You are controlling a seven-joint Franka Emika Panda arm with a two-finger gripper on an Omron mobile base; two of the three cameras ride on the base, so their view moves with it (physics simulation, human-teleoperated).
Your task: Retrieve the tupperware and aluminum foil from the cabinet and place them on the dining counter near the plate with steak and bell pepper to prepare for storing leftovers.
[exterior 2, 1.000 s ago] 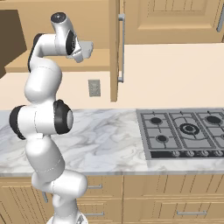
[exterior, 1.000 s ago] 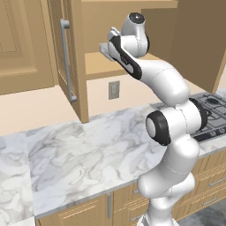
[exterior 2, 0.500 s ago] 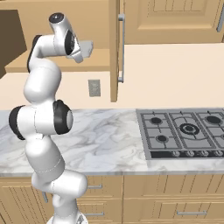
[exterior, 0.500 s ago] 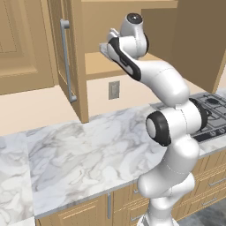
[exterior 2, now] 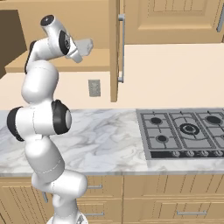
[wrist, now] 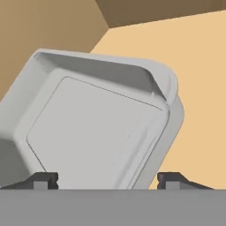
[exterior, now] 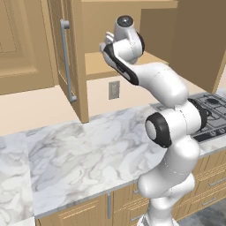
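**Marble counter below, arm raised into the open wall cabinet**

Marble, grey-veined, runs across your left base view as the counter [exterior: 79, 154], with light-wood drawers under it. Above it the cabinet [exterior: 132, 62] stands open, its door [exterior: 66, 57] swung out with a silver bar handle; a wall outlet [exterior: 114, 90] sits beneath the shelf. The arm reaches up to the shelf, much as it did a second ago, only slightly shifted.

From your right base view, the same counter carries a gas hob [exterior 2: 186, 131] to the right. The tupperware [exterior 2: 84, 46] shows pale grey just beyond the wrist, above the cabinet shelf, at nearly the same spot as before.

In your hand view, the tupperware [wrist: 97, 128] lies tilted between the two finger tips [wrist: 44, 178] of the gripper [wrist: 108, 180]. The tips stand wide on either side of it; you cannot tell whether they press it.
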